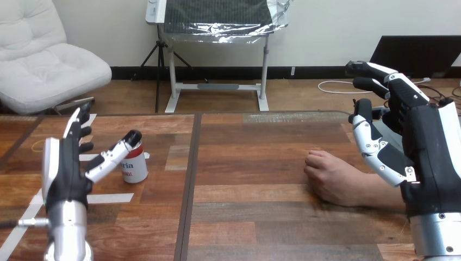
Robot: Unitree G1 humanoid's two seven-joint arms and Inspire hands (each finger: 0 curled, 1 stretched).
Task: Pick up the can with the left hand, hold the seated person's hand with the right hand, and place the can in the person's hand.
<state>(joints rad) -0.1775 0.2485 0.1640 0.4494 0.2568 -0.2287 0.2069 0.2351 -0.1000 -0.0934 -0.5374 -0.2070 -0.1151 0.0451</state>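
Observation:
A red and white can [136, 165] stands upright on the wooden table [244, 217] at the left. My left hand [68, 168] is raised just left of it, open, fingers straight and the thumb stretched toward the can's top; I cannot tell if the thumb touches it. The person's hand [329, 176] rests on the table right of centre as a loose fist, forearm running off to the right. My right hand [402, 136] hovers open above and to the right of that forearm, apart from it.
White tape strips [108, 199] lie on the table around and in front of the can. A dark seam [190, 185] runs front to back between the table's boards.

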